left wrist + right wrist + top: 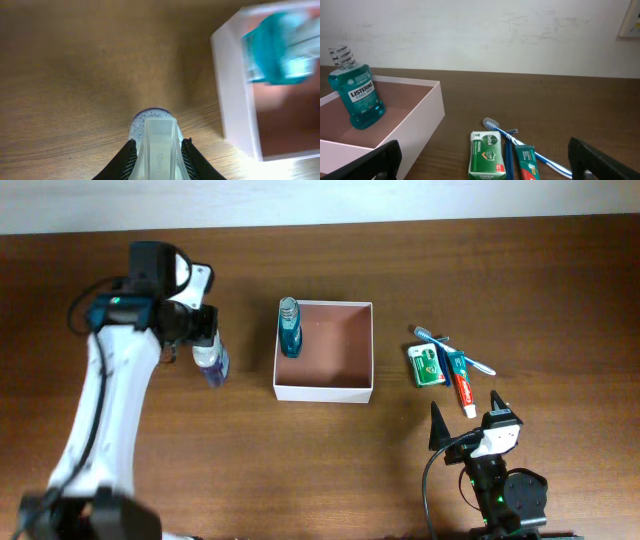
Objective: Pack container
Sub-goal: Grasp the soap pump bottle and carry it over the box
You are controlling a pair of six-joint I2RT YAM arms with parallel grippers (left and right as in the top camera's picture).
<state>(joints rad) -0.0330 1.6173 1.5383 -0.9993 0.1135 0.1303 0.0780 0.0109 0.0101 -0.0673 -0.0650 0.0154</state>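
The container (323, 392) sits at the middle of the table, open side up, between the two arms. A teal mouthwash bottle (290, 330) stands upright inside it against the wall that faces the left arm. The left gripper (158, 146) is out over the bare wood beside that same wall, apart from it. Its jaws are drawn in partway and clamp a small clear bottle (154, 131) by its sides, and the bottle's purple-speckled end points away from the wrist. Whether the bottle touches the table cannot be told. On the other side of the container lie a green packet (487, 154), a blue toothbrush (501, 131) and a red-and-white toothpaste tube (527, 164), close together, with the brush handle crossing the top of the tube. The right gripper (464, 402) is raised, just short of these three, with its jaws spread wide and nothing between them.
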